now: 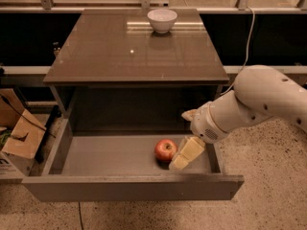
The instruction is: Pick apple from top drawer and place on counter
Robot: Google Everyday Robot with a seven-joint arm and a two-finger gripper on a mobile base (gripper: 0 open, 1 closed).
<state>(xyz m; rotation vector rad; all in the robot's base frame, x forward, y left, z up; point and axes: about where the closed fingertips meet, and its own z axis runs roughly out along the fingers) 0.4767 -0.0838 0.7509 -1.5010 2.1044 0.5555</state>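
The red apple [165,150] lies on the grey floor of the open top drawer [115,155], right of its middle. My gripper [180,139] reaches into the drawer from the right on a white arm. It is open. One cream finger [187,154] slants down right beside the apple, on its right side. The other finger [189,114] is higher, near the cabinet's front edge. The glossy dark-brown counter [110,51] lies above and behind the drawer.
A white bowl [162,19] stands at the back of the counter. Cardboard boxes [17,133] sit on the floor left of the drawer. A cable [249,32] hangs at the right behind the cabinet. The speckled floor lies to the right.
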